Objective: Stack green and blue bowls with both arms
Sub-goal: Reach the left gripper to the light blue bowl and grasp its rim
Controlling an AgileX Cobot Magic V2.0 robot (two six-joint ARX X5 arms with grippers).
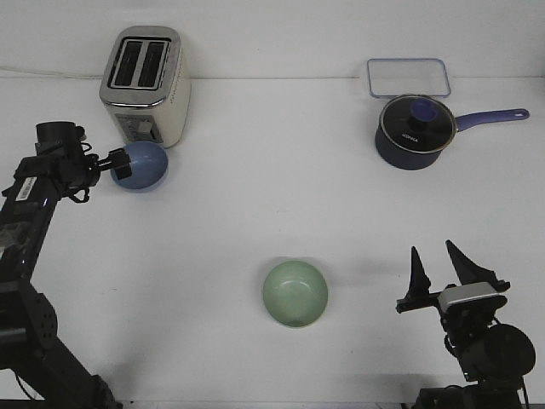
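The periwinkle blue bowl (143,166) sits at the left, just in front of the toaster, and looks slightly tilted. My left gripper (117,162) is at its left rim with its fingers open. The pale mint green bowl (295,293) stands upright at the front middle of the table, with neither gripper near it. My right gripper (433,250) is at the front right, to the right of the green bowl. It points level, toward the back, open and empty.
A cream and silver toaster (143,85) stands at the back left, close behind the blue bowl. A dark navy saucepan (413,132) with a glass lid stands at the back right, its handle pointing right. A clear rectangular container (408,77) lies behind the saucepan.
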